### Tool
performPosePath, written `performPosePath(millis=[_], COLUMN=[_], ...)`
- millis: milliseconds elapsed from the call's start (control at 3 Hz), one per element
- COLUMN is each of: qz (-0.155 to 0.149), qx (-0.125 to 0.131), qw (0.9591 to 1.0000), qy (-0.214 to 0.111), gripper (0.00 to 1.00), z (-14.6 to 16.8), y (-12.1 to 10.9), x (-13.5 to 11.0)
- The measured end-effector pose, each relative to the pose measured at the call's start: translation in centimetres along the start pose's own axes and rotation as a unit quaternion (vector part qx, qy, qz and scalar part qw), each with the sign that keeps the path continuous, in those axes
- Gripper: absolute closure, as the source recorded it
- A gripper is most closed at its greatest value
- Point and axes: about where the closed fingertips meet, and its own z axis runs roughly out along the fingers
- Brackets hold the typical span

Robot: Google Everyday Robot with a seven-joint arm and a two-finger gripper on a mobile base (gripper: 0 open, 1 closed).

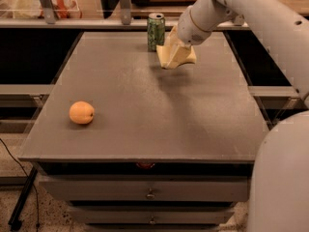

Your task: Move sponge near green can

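sponge (177, 57) clamped in pincer (173, 42), just beside green can (156, 31)

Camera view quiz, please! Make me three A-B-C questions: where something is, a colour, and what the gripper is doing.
1. Where is the orange fruit? A front left of the table B on the floor C on the back shelf
2. What colour is the can? A red B green C blue
3. The gripper, beside the can, is: A shut on the sponge B open, empty C holding fruit
Answers: A, it sits near the front left edge; B, its label is green; A, the sponge is clamped in it.
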Motion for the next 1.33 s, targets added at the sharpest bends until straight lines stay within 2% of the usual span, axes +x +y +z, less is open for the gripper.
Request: performPosePath(millis=[667, 1333], qz=[0.039, 0.061], qx=[0.025, 0.045], qw=[0.9985, 0.9968], qy=[0.031, 0.024], gripper=[1.00, 1.00], z=[1.0, 0.8], y=[-3.5, -6.2], x=[3.4, 4.4])
